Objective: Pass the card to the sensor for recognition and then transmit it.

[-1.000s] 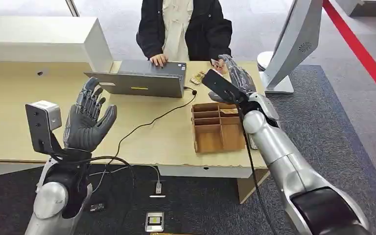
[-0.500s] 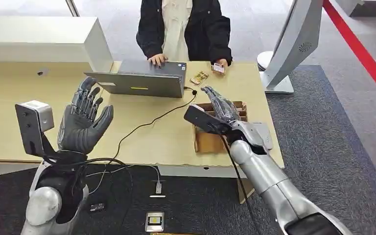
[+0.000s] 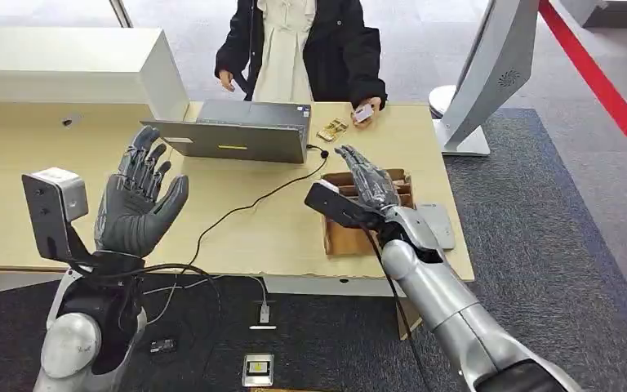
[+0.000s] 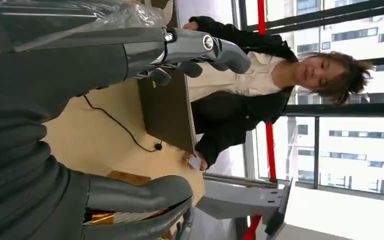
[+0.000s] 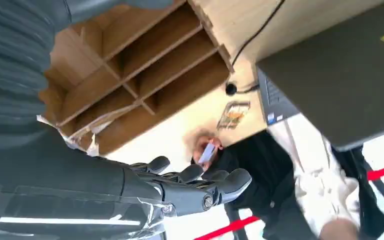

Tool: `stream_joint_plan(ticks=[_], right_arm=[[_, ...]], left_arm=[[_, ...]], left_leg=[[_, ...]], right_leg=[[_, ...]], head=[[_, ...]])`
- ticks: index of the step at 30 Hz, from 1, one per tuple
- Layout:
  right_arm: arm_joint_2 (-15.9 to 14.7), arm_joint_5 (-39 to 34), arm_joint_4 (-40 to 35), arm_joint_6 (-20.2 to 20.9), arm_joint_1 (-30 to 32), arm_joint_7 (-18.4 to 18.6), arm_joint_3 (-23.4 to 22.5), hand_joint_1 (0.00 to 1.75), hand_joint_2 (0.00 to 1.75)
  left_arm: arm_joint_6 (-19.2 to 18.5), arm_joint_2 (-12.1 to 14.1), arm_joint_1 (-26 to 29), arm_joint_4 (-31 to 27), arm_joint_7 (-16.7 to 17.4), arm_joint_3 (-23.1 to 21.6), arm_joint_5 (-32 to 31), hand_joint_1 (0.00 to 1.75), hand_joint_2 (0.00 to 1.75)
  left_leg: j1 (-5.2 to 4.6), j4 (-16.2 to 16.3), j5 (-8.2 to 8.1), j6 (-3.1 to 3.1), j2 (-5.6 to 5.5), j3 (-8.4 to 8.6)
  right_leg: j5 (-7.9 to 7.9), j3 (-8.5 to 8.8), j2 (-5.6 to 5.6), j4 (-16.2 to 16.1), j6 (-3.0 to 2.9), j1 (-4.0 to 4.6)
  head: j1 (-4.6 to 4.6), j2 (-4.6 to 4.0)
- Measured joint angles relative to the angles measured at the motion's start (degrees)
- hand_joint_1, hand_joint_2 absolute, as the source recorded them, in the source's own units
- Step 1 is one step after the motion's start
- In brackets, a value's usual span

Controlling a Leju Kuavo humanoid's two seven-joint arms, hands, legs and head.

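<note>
Fingers on my right hand [image 3: 369, 181] are spread and carry nothing; it hovers over the wooden organizer [image 3: 339, 237], which I take as my landmark. My left hand [image 3: 139, 200] is raised well away from the organizer, on the side away from the grey stand, palm facing away from me, fingers apart, also empty. The card [image 3: 362, 113] is beyond the organizer at the table's far edge, pinched in the person's hand [image 3: 367, 106], so by my reading the handover is done and the transmitting step is finished or nearly so. Between the organizer and that hand lies a small gold-coloured object [image 3: 331, 129]; whether it is the sensor I cannot tell. A laptop [image 3: 233, 135] stands beyond and to the left-hand side of the organizer, and a black cable [image 3: 245, 208] runs from beside it across the table [image 3: 277, 237] past the organizer. Risks from here, as I judge them: my right hand hangs low above the organizer's dividers, so a careless drop or sweep could catch them and shove the tray; a pull back toward the left-hand side could snag the cable and tug what it feeds; and reaching forward again could bump the person's hand.
</note>
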Motion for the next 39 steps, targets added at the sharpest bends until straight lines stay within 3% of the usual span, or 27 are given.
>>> stream_joint_plan(ticks=[13,39], right_arm=[[-1.8,7.7,6.5,-11.0,-1.6,-2.2,-1.6,0.00,1.75],[-3.5,10.2,15.5,-11.1,-2.8,-1.7,-3.6,0.00,1.75]], left_arm=[[-0.9,-0.9,0.3,-0.2,0.0,0.0,-0.9,0.00,1.75],[-1.9,-1.4,0.2,-0.1,-1.1,0.0,-0.2,0.00,1.75]], left_leg=[[-0.01,0.0,0.00,0.00,0.00,0.00],[-0.01,0.0,-0.02,0.01,0.02,0.01]], right_leg=[[0.00,0.00,0.00,0.0,0.00,-0.01],[0.00,-0.02,0.01,0.0,0.00,-0.01]], head=[[0.00,0.00],[0.00,0.00]])
